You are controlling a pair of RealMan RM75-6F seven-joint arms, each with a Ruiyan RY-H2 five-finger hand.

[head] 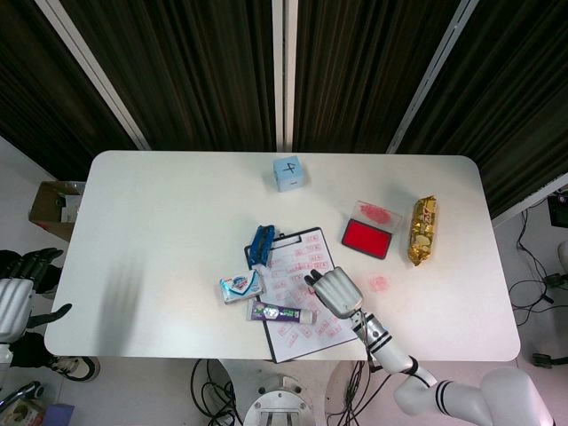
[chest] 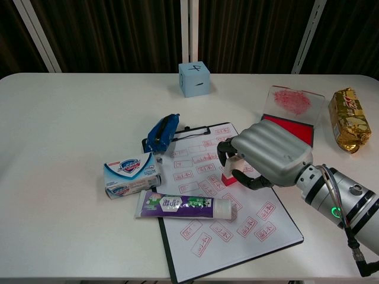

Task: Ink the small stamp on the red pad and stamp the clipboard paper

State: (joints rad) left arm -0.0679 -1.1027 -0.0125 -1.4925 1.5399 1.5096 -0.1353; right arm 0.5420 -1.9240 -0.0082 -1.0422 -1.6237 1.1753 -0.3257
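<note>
My right hand (chest: 269,158) (head: 336,291) holds the small stamp (chest: 229,172), a white block with a red base, upright on the clipboard paper (chest: 228,219) (head: 302,311). The stamp's base touches the paper near its middle; the head view hides the stamp under the hand. The paper carries several red stamp marks. The red ink pad (chest: 289,128) (head: 367,238) lies open to the right of the clipboard, its clear lid (chest: 290,99) behind it. My left hand (head: 19,297) hangs off the table's left edge, fingers apart, holding nothing.
A purple toothpaste tube (chest: 183,206) lies across the clipboard's lower left. A soap box (chest: 131,174) and a blue packet (chest: 162,132) sit left of it. A blue cube (chest: 194,78) stands at the back, a gold snack bag (chest: 349,119) at far right.
</note>
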